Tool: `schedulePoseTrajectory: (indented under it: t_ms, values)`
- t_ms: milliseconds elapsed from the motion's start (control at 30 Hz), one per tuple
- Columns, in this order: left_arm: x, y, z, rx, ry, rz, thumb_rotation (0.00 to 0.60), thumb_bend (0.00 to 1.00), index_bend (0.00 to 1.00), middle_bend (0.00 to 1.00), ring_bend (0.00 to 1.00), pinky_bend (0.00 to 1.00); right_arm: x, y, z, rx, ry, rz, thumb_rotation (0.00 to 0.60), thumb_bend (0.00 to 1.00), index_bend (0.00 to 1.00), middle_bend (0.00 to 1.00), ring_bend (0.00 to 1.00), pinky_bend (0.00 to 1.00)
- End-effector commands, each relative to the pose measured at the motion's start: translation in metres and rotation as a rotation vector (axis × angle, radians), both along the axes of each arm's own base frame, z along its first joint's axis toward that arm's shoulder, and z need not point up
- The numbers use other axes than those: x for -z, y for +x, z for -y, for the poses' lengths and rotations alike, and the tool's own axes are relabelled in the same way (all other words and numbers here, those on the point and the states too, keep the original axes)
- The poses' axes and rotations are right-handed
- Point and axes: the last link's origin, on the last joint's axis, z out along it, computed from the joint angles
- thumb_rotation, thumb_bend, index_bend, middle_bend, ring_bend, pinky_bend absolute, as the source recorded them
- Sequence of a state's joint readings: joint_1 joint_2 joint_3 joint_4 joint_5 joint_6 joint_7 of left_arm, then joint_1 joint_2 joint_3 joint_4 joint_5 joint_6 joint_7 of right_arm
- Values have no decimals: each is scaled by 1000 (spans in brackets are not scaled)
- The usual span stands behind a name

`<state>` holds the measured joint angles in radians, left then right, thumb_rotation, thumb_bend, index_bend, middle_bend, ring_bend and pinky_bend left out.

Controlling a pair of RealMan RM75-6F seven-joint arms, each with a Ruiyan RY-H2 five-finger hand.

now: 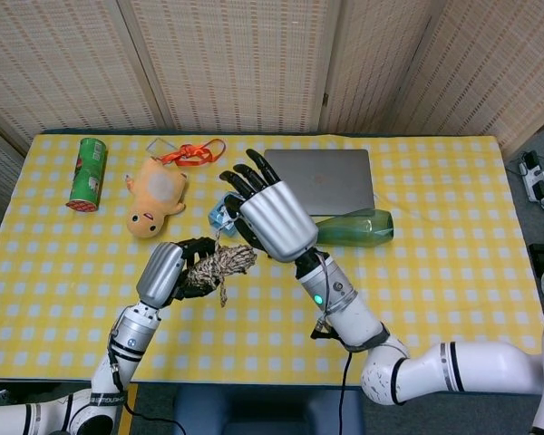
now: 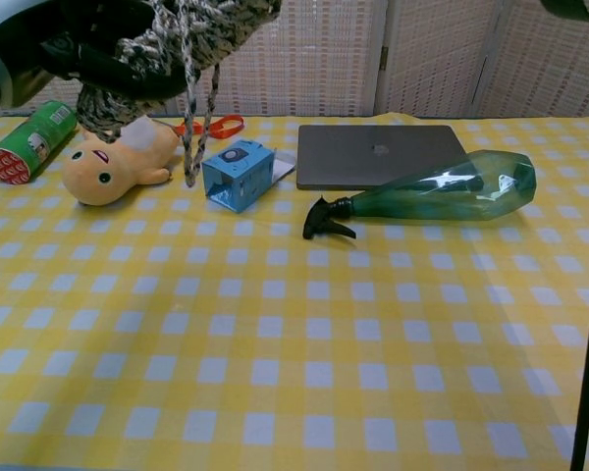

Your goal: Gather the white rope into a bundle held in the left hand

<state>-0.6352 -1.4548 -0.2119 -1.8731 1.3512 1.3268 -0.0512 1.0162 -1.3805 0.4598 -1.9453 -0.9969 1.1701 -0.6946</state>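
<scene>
The left hand (image 1: 168,272) grips the bundled white rope (image 1: 219,265) above the table, in front of the plush toy (image 1: 154,195), while the right hand (image 1: 267,213) hovers open-fingered nearby, so tucking in the dangling tail seems next.

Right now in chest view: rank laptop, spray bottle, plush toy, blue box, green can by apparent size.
1. laptop and spray bottle, too close to split
2. plush toy
3. blue box
4. green can, cut off at the frame edge, so unsure against the box
</scene>
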Motion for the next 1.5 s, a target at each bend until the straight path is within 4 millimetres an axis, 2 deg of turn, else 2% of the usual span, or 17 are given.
schedulePoseTrajectory:
  t_ms: [33,167,367,833,1133,1500]
  values:
    - [-3,-2,1,21,-23,47,600,514,634,647,575,711,-4,-13,9,45,3,22,600,543,750,244,184,58]
    - [-5,-2,1,36,-70,110,600,513,633,647,575,708,-7,-27,17,88,16,44,600,543,750,244,184,58]
    - [-12,1,0,50,-128,185,600,513,633,647,575,708,0,-49,24,119,54,48,600,543,750,244,185,58]
    - [-50,2,-14,16,-157,284,600,514,633,647,573,708,40,-95,16,122,104,-51,600,543,750,250,191,58]
    - [-71,-1,-24,-30,-166,330,600,514,634,646,573,708,62,-110,9,114,120,-114,600,543,750,251,188,58]
    - [-82,-6,-31,-70,-198,395,600,514,634,647,573,708,91,-118,-5,89,155,-195,600,543,750,251,184,58]
